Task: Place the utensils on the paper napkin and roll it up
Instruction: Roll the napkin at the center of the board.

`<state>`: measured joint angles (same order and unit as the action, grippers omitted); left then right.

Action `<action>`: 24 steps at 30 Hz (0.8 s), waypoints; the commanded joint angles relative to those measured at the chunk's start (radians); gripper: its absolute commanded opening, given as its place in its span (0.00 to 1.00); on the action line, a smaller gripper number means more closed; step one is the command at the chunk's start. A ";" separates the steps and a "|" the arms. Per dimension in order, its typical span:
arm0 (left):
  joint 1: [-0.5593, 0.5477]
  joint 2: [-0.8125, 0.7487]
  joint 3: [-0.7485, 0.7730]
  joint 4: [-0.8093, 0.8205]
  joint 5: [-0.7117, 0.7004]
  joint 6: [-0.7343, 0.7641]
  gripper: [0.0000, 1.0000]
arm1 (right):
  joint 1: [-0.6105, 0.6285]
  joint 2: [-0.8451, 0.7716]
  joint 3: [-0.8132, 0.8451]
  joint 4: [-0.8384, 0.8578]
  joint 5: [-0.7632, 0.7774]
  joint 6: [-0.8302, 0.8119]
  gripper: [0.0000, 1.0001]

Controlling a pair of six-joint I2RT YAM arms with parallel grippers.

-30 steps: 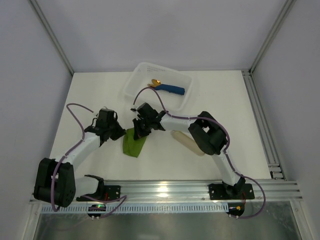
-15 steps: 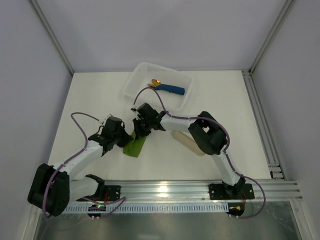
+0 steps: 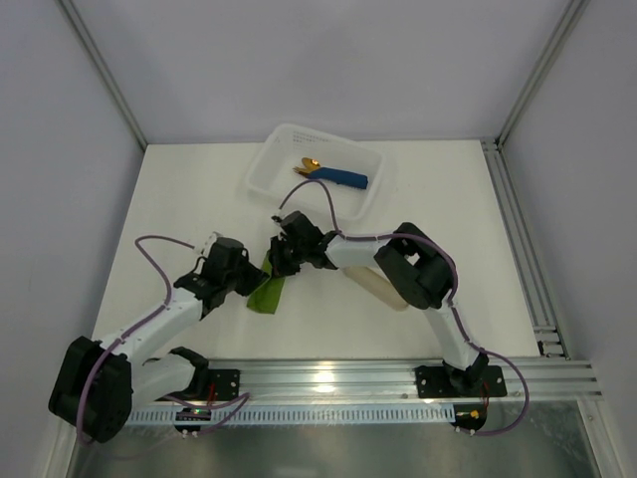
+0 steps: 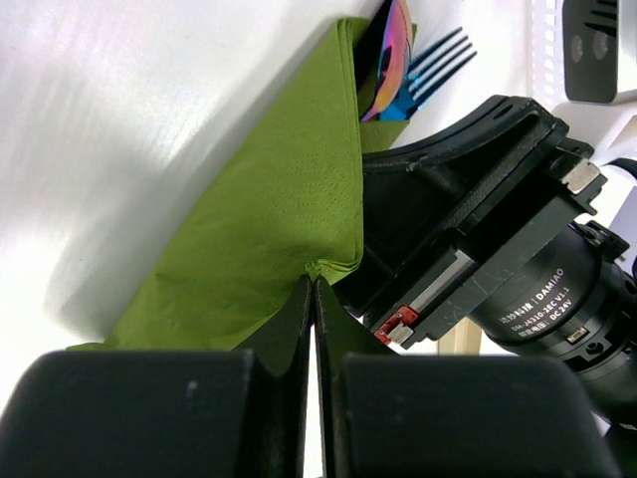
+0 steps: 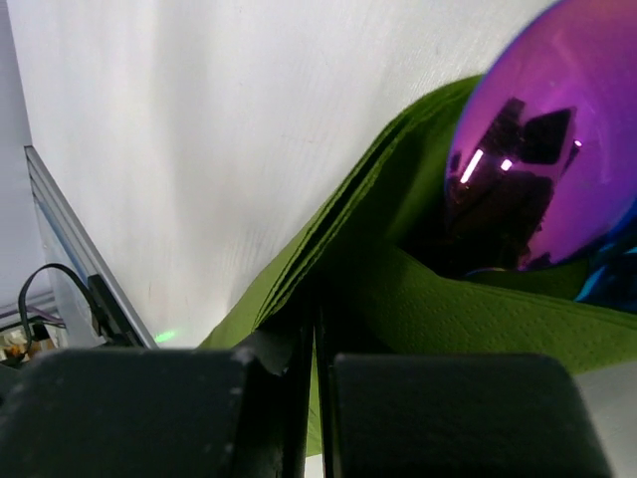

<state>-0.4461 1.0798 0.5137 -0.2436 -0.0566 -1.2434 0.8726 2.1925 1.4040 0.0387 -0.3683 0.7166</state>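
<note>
The utensils (image 4: pixel 398 60) lay on the napkin (image 3: pixel 264 292), so the first half of the task looked done. The left wrist view showed a rainbow spoon (image 5: pixel 537 169) and blue fork tines (image 4: pixel 438 62) poking out of the napkin's far end. How many pieces sat inside could not be told.

The napkin lay on the table (image 3: pixel 179 199) between the two arms, just in front of the tray (image 3: pixel 261 164). It was folded over the utensils into a narrow green strip. That looked like a first fold or a loose wrap, not a finished roll: one long flap lay flat and wide, and its stacked edges showed plainly in the right wrist view.

The left gripper (image 4: pixel 314 299) was closed tight. Its tips met at a folded corner of the napkin, where the paper puckered, so it seemed to pinch that corner. The right gripper (image 5: pixel 314 319) was closed too, right beside the spoon bowl. The napkin's layers ran in between its tips, so it seemed to hold them.

The rolling itself was left to do: turning the strip over the utensils until the loose flap was wound in. Thin paper pinched at two points could tear or slip, and the pieces could slide out of the open end.
</note>
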 commanded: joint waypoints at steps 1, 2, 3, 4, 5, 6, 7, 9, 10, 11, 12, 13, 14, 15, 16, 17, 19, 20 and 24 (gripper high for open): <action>-0.032 0.006 -0.007 0.081 -0.028 -0.066 0.00 | 0.005 0.015 -0.075 -0.008 0.045 0.066 0.04; -0.040 0.009 -0.009 0.090 -0.035 -0.076 0.00 | 0.005 0.013 -0.086 0.013 0.046 0.078 0.04; -0.048 0.012 -0.009 0.105 -0.043 -0.085 0.00 | 0.005 0.010 -0.094 0.023 0.043 0.092 0.04; -0.065 0.015 -0.009 0.110 -0.055 -0.093 0.00 | 0.005 0.012 -0.105 0.030 0.039 0.096 0.04; -0.072 0.019 -0.007 0.116 -0.060 -0.112 0.00 | 0.005 0.013 -0.106 0.033 0.037 0.096 0.04; -0.080 0.025 -0.007 0.125 -0.066 -0.120 0.00 | 0.006 0.016 -0.108 0.036 0.031 0.098 0.04; -0.091 0.031 -0.006 0.139 -0.072 -0.126 0.00 | 0.005 0.021 -0.109 0.039 0.029 0.101 0.04; -0.100 0.045 0.005 0.144 -0.080 -0.142 0.00 | 0.006 0.023 -0.115 0.047 0.026 0.101 0.04; -0.108 0.051 0.006 0.150 -0.087 -0.142 0.00 | 0.005 0.023 -0.115 0.050 0.022 0.099 0.04; -0.111 0.057 0.014 0.150 -0.091 -0.143 0.00 | 0.005 0.023 -0.117 0.050 0.022 0.096 0.04; -0.112 0.068 0.014 0.148 -0.091 -0.151 0.00 | 0.005 0.023 -0.122 0.050 0.022 0.098 0.04; -0.114 0.074 0.014 0.155 -0.091 -0.156 0.00 | 0.006 0.023 -0.125 0.052 0.020 0.098 0.04; -0.121 0.078 0.013 0.173 -0.091 -0.160 0.00 | 0.006 0.020 -0.128 0.059 0.019 0.096 0.04; -0.124 0.086 0.009 0.184 -0.088 -0.171 0.00 | 0.005 0.021 -0.132 0.062 0.016 0.096 0.04; -0.129 0.104 0.011 0.193 -0.088 -0.175 0.00 | 0.005 0.023 -0.134 0.064 0.015 0.096 0.04; -0.143 0.114 0.011 0.207 -0.091 -0.180 0.00 | 0.005 0.026 -0.134 0.066 0.011 0.095 0.03; -0.157 0.143 0.020 0.221 -0.094 -0.188 0.00 | 0.005 0.026 -0.134 0.066 0.009 0.092 0.04; -0.164 0.150 0.023 0.221 -0.097 -0.189 0.00 | 0.005 0.027 -0.135 0.067 0.006 0.090 0.04; -0.192 0.170 0.020 0.237 -0.106 -0.203 0.00 | 0.005 0.023 -0.143 0.075 -0.006 0.086 0.04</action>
<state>-0.5896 1.2087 0.5217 -0.0864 -0.2222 -1.4117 0.8429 2.1860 1.3018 0.2081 -0.4225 0.8303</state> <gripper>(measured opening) 0.003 0.035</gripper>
